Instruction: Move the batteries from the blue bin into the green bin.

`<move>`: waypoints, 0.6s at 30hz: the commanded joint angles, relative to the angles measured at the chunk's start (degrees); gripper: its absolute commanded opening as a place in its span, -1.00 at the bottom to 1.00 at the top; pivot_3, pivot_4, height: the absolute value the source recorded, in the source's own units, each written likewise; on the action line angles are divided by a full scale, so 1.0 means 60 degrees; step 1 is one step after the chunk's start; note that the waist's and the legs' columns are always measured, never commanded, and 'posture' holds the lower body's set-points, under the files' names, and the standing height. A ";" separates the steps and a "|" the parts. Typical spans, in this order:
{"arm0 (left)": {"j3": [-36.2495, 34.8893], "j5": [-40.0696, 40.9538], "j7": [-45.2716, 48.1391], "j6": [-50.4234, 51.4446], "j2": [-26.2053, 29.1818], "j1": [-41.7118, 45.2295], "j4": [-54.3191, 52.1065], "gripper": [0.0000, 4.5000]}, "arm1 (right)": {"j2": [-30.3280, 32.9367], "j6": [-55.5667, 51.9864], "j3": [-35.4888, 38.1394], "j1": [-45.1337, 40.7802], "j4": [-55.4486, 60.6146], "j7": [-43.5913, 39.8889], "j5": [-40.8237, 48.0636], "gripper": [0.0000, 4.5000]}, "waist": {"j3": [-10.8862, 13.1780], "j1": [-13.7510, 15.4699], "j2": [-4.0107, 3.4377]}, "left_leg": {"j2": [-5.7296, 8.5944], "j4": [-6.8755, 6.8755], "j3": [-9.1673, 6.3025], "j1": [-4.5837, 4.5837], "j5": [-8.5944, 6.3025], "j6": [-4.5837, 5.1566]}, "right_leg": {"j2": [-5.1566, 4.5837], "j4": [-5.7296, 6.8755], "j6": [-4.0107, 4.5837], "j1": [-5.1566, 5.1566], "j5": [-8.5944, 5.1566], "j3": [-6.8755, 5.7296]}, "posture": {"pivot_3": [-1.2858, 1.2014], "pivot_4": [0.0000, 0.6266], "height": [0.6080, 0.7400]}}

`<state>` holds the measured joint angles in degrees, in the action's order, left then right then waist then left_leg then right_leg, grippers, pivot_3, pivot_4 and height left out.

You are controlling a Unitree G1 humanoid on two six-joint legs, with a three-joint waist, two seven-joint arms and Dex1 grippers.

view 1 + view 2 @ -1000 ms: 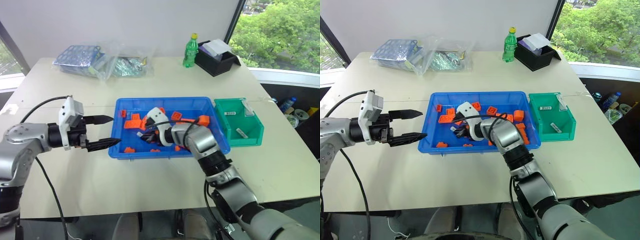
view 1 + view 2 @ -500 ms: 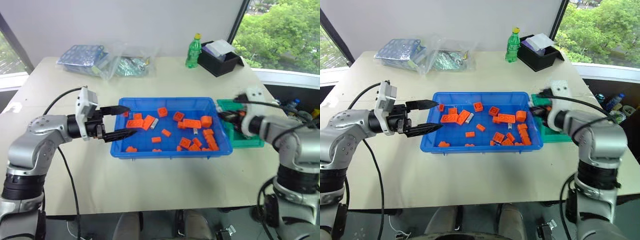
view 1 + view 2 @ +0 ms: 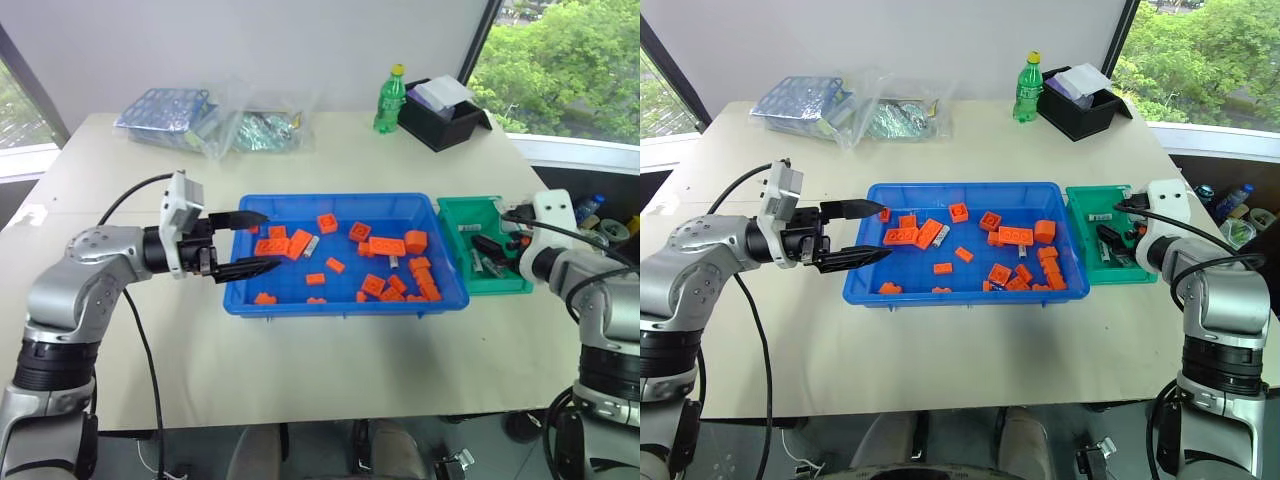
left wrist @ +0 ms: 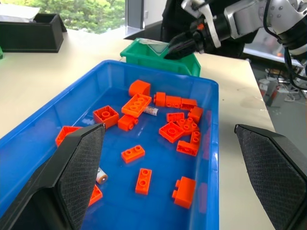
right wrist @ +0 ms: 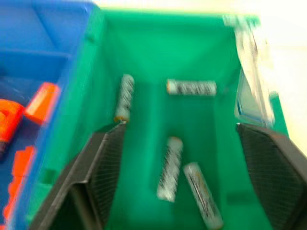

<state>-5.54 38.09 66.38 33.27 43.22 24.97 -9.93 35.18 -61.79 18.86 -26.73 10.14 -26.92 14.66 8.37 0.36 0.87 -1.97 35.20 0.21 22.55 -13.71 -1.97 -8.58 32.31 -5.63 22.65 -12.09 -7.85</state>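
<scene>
**Battery dropped, more left to fetch**

Now, in the head views, the right gripper (image 3: 1118, 238) hangs over the green bin (image 3: 1092, 194), which stands just beside the blue bin (image 3: 965, 293) on the bench (image 3: 940, 350). A second ago it was deep in the blue bin with its jaws pinched; they now stand wide and empty. The left gripper (image 3: 245, 243) waits at the blue bin's left end, jaws wide apart.

In the left wrist view, orange bricks (image 4: 138, 105) litter the blue bin, with two batteries (image 4: 150, 111) among them.

In the right wrist view, four batteries lie on the green bin's floor. One delivery looks done; the blue bin's remaining batteries need further trips.
</scene>
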 commanded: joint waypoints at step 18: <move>-0.0937 0.0150 -0.0270 0.0005 0.0812 -0.0644 -0.0528 1.00 | -0.3788 0.2355 -0.5110 -0.2615 -0.3085 0.0021 -0.0201 0.93 | 0.0000 -0.0170 0.0006 | 0.0016 0.0007 -0.0060 0.0027 -0.0004 0.0010 | 0.0007 0.0029 0.0001 0.0041 0.0003 -0.0018 | 0.03 -0.52 0.74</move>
<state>-9.08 38.03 65.09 33.34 47.21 20.85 -11.21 12.51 -52.05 -11.26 -40.11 -6.93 -25.42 14.60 8.37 -0.66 0.91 -1.88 35.24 -0.14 22.68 -13.73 -1.91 -8.54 32.52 -5.62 22.89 -12.07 -7.95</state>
